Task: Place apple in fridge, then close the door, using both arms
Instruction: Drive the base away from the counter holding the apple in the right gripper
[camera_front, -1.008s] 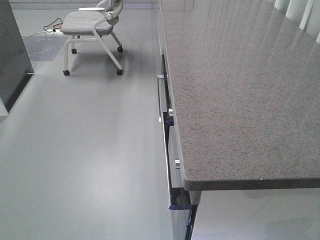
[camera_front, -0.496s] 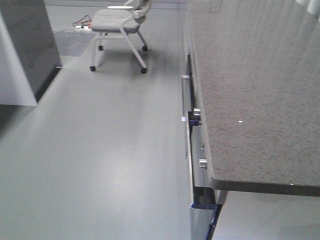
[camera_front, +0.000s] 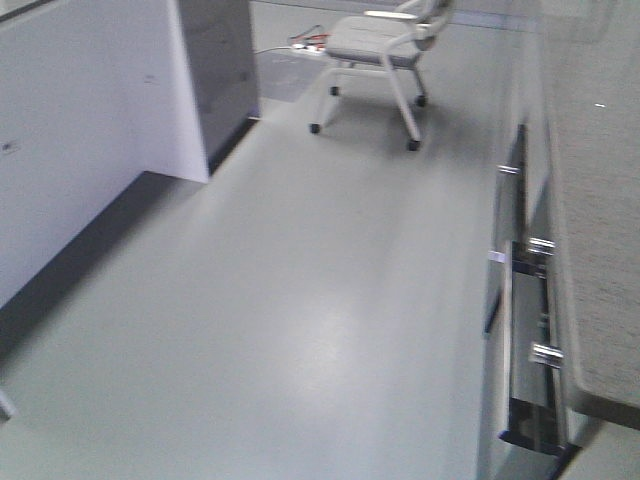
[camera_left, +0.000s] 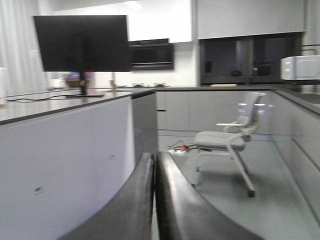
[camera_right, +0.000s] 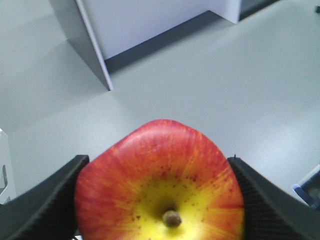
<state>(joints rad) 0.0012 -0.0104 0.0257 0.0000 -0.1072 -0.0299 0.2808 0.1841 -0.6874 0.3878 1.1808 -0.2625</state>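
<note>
Right end effector (camera_right: 157, 172) clamped on apple (camera_right: 160, 155), stem toward camera, over floor (camera_right: 225, 75); left end effector (camera_left: 154, 172) pinched together, empty, chair (camera_left: 227, 140) ahead

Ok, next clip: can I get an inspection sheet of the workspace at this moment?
Surface: grey speckled stone countertop along the right; pale grey floor ahead.
Job's things: red-and-yellow round apple in the right gripper; fridge and door not seen.
Clutter: white wheeled chair.
Grippers: right gripper shut on the apple; left gripper shut, holding nothing.
Cables: orange and white leads on the floor beside the chair.
Surroundings: white island cabinet, black flat monitor on top.
</note>
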